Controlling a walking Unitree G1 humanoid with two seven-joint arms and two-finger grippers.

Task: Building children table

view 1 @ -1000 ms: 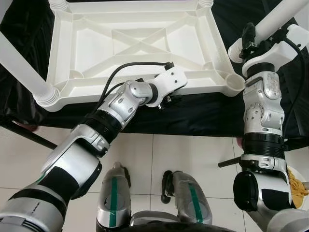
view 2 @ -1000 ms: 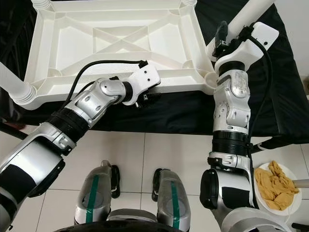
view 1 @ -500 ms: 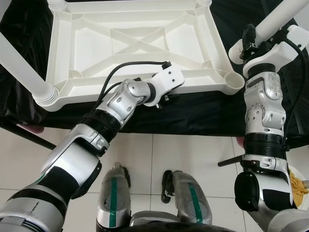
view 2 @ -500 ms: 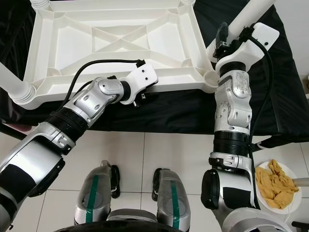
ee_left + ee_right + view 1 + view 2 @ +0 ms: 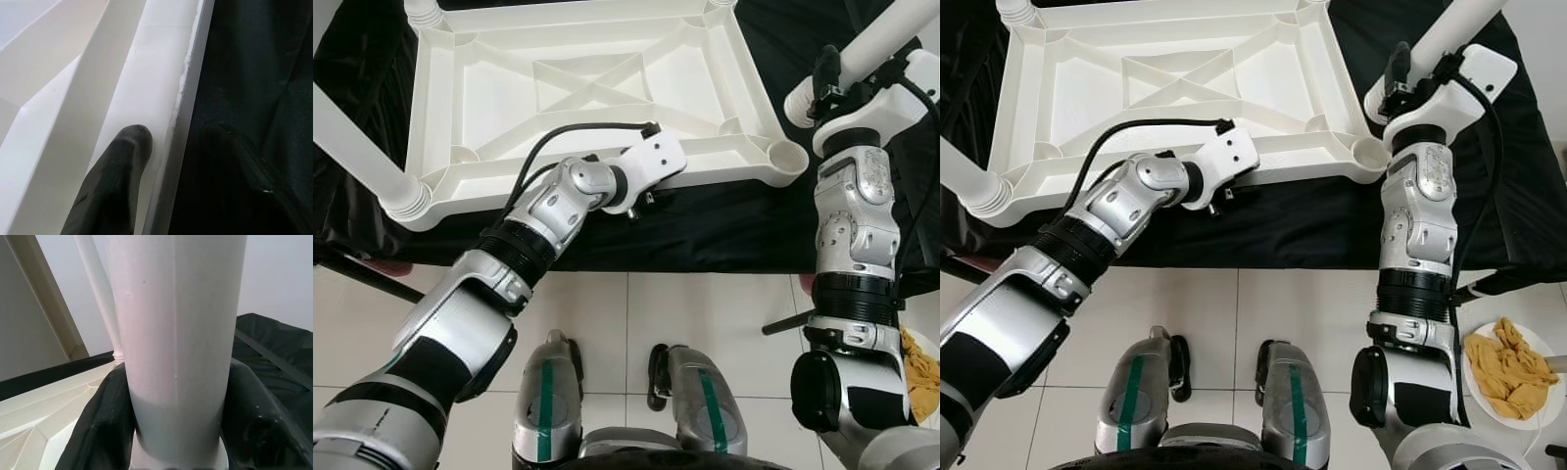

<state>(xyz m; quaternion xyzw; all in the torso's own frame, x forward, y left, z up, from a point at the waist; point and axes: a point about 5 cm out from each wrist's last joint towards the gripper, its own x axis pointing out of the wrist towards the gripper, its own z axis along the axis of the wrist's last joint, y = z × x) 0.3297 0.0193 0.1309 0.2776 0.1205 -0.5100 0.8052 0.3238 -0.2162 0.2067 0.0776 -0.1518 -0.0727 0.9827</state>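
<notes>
Left eye view: a white plastic children's table top point(image 5: 597, 88) lies upside down on a black cloth point(image 5: 724, 230), ribbed underside facing up, its long axis running left to right across the picture. A white plastic leg point(image 5: 357, 147) already stands in the near-left corner socket and slants up and out to the left. The near-right corner socket point(image 5: 790, 157) is an open round cup with nothing in it. Just beside it, the right gripper point(image 5: 826, 86) holds a white cylindrical table leg point(image 5: 881, 39) whose long axis climbs toward the upper right. The left gripper point(image 5: 641, 201) sits at the near rim of the table top. Right eye view: a white plate point(image 5: 1528, 411) on the tiled floor point(image 5: 1234, 313) holds a crumpled yellow cloth point(image 5: 1513, 367). Left wrist view: one black finger point(image 5: 117, 186) lies on the white rim, the other on the black cloth side, so the jaws straddle the edge. Right wrist view: both black fingers press against the leg's sides, clamping it.
</notes>
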